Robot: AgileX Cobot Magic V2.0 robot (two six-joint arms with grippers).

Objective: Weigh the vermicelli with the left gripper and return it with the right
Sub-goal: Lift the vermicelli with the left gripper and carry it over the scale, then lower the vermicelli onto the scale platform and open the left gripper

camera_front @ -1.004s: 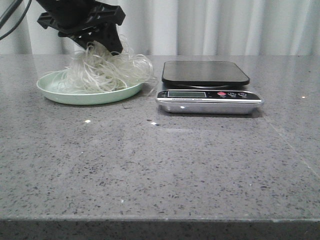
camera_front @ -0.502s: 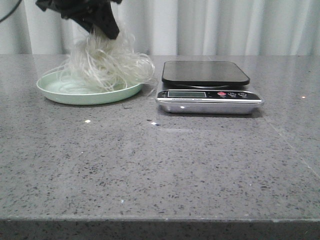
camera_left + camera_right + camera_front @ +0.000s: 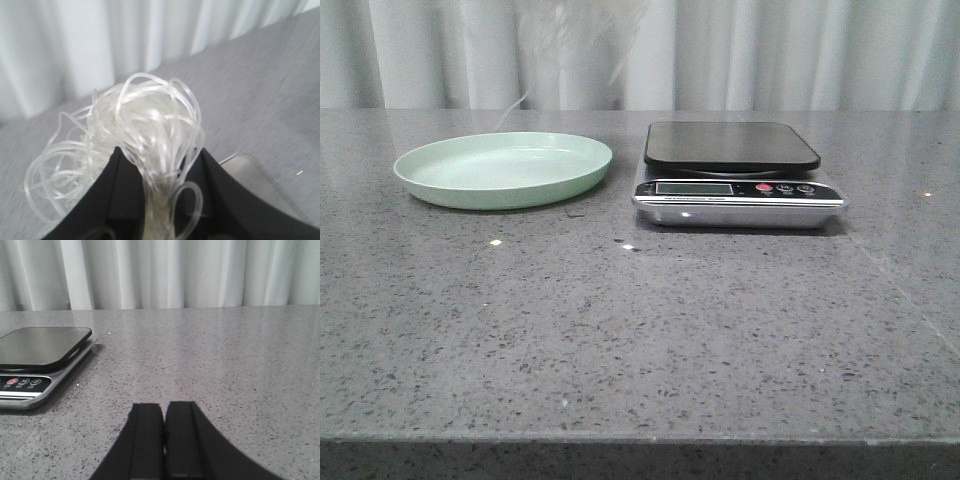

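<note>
My left gripper (image 3: 159, 172) is shut on the vermicelli (image 3: 145, 125), a fluffy tangle of translucent white strands pinched between its black fingers. In the front view only the lowest strands (image 3: 580, 30) hang blurred at the top edge, high above the table; the left gripper itself is out of that view. The mint green plate (image 3: 440, 185) at the left is bare. The scale (image 3: 738, 190), with its black platform (image 3: 730, 145) bare, stands at centre right and also shows in the right wrist view (image 3: 35, 352). My right gripper (image 3: 163, 412) is shut and empty, low over the table to the right of the scale.
A pale curtain hangs behind the table's far edge. The grey speckled table (image 3: 640, 330) runs to a front edge near the camera. A corner of the scale (image 3: 250, 170) shows beside the left fingers.
My left gripper has lifted the vermicelli off the plate and risen out of the top of the front view. The plate is now bare. The scale has not moved.
</note>
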